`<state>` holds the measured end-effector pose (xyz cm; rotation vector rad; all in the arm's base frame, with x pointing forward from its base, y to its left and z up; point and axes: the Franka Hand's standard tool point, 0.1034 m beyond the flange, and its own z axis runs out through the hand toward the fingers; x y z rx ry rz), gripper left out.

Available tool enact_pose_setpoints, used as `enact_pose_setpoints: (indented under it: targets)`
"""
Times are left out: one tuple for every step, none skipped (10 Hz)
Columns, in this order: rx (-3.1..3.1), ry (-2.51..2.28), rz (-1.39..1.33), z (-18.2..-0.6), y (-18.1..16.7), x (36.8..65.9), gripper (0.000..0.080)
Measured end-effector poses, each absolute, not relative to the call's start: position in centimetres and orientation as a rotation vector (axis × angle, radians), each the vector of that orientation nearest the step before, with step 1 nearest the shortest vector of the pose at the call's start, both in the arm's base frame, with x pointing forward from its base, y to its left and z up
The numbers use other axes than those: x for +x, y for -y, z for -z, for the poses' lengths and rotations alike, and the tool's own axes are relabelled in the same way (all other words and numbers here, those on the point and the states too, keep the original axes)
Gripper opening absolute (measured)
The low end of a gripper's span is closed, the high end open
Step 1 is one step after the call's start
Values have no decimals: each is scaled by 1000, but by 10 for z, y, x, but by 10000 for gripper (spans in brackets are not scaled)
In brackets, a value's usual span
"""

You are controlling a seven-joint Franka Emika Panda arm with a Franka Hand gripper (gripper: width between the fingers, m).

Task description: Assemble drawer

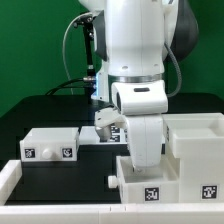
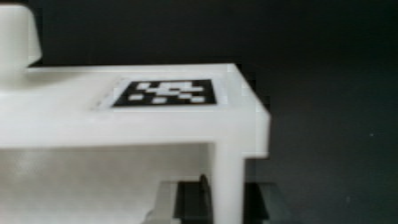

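While the white arm [image 1: 135,60] bends low over the black bench [image 1: 40,110], the big open casing [image 1: 195,140] sits at the exterior view's right. Just beside it, the front tray [image 1: 150,182] lies under the wrist. A second tray [image 1: 50,145] sits well apart, at the exterior view's left. The jaws are pinched tight on the front tray's thin wall, near its tag [image 2: 164,93].
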<state>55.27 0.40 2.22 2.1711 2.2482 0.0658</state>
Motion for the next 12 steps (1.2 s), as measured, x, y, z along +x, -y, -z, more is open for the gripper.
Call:
enact_pose_setpoints:
  targets:
    - [2186,-2234,-64,-22,-4,553,34]
    - [2202,-2219,-64,-22,-4,553,34]
    - [2223,-2200,-62,-22,-4,552,34]
    - [2245,-2179,-61,-21,-4,552,34]
    - [2267,-2159,-59,-21,-4,552,34]
    - [2278,-2148,-58,-21,-5,552,34]
    - [2284,-2142,-62,-22,-8,553,34]
    - [2283,-2144,-63,-22,-10,553,34]
    - [2284,-2144,-63,-22,-10,553,34]
    - [2284,-2143,-63,-22,-9,553,34]
    - [2284,-2143,-62,-22,-9,553,34]
    - [2284,-2144,-63,-22,-10,552,34]
